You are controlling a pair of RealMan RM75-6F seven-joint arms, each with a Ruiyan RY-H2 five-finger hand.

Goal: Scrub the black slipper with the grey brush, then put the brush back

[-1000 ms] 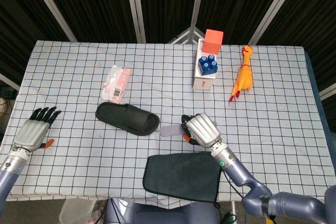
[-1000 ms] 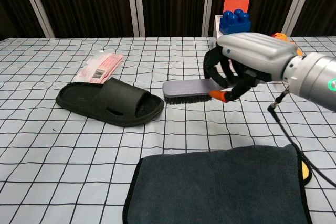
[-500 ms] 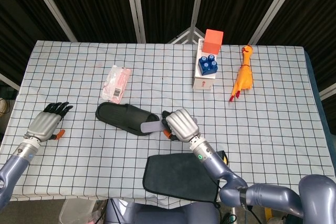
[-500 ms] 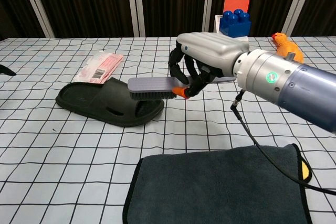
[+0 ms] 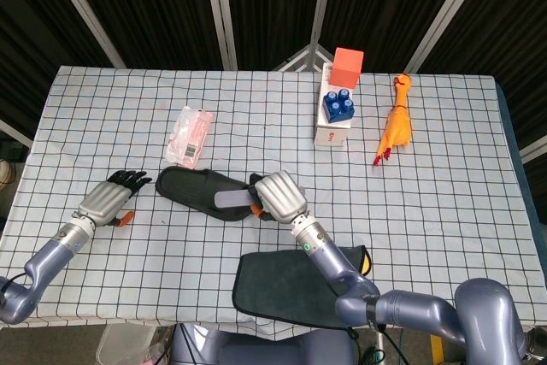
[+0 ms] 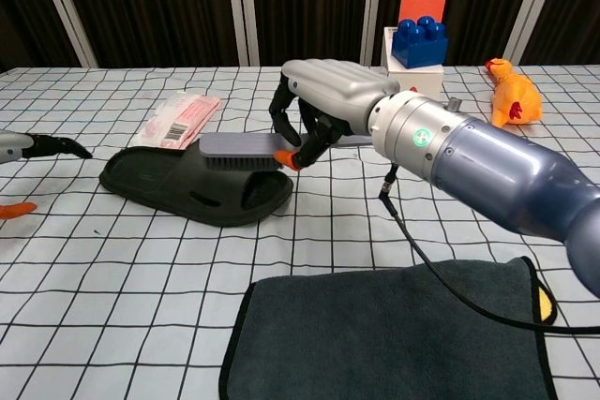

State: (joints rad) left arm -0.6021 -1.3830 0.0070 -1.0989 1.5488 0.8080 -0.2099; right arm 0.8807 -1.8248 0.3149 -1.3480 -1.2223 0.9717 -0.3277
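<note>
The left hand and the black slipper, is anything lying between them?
No. In the head view, only bare checked tablecloth separates the left hand from the black slipper.

A: What can't be made out?

B: In the chest view the left hand [image 6: 33, 146] is cut by the left edge; only dark fingers, an orange tip and a bit of the grey hand body show. The right hand [image 6: 323, 100] covers the handle end of the grey brush [image 6: 239, 150], so the grip itself is hidden.

A: And the black slipper [image 6: 192, 185]?

B: The brush hides part of its strap. Whether bristles touch it, I can't tell. The dark cloth [image 6: 394, 339] runs off the bottom edge.
</note>
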